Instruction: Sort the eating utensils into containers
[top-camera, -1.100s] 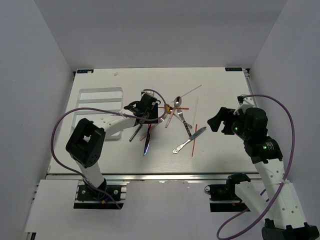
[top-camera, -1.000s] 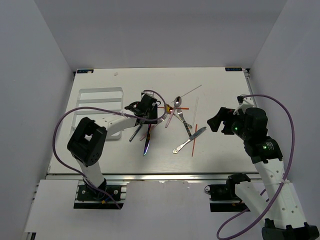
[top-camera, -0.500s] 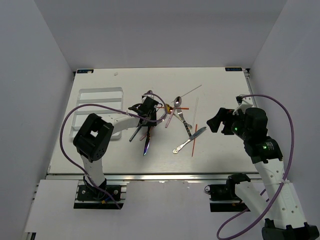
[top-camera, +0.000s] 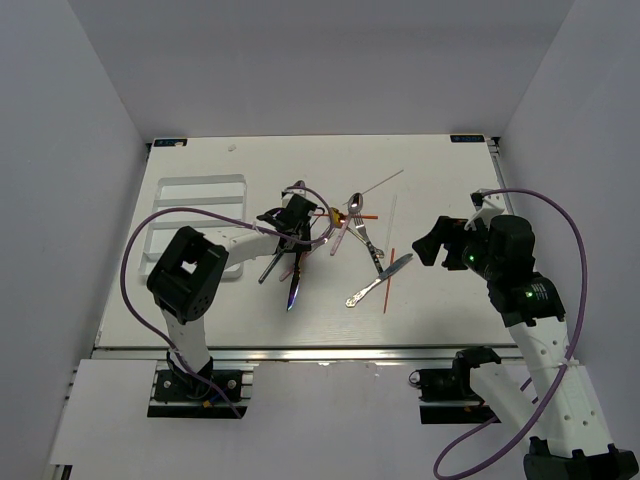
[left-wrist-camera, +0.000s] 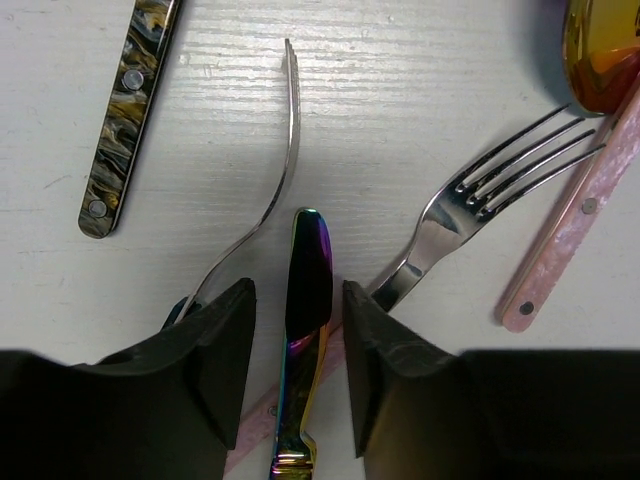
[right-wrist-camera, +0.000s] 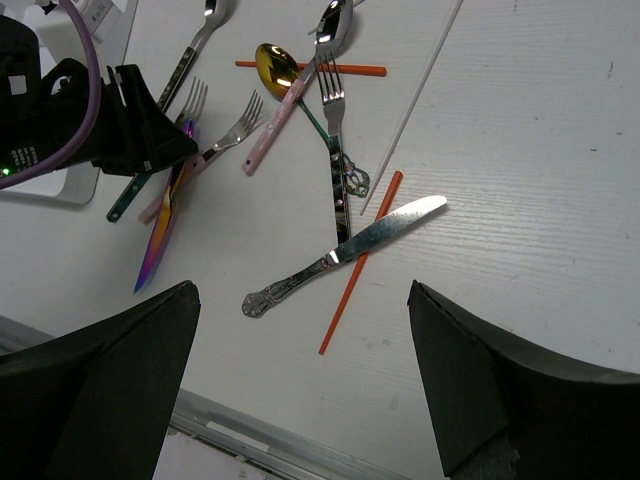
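left arm (top-camera: 238, 241) outstretched, its fingers (left-wrist-camera: 215, 350) apart astride rainbow knife (left-wrist-camera: 308, 290) (right fingers (right-wrist-camera: 100, 370) spread wide).

Left wrist view: rainbow knife (left-wrist-camera: 308, 290) runs off the bottom edge. Fork (left-wrist-camera: 440, 222) right of it loses its handle behind a jaw. Gold spoon (left-wrist-camera: 603, 50) beyond the fork clipped by the corner. Marbled handle (left-wrist-camera: 128, 110) left of the knife cut at the top. Overhead: tray (top-camera: 195, 192) left of the knife, part under the left arm (top-camera: 225, 248), compartments too faint to count.
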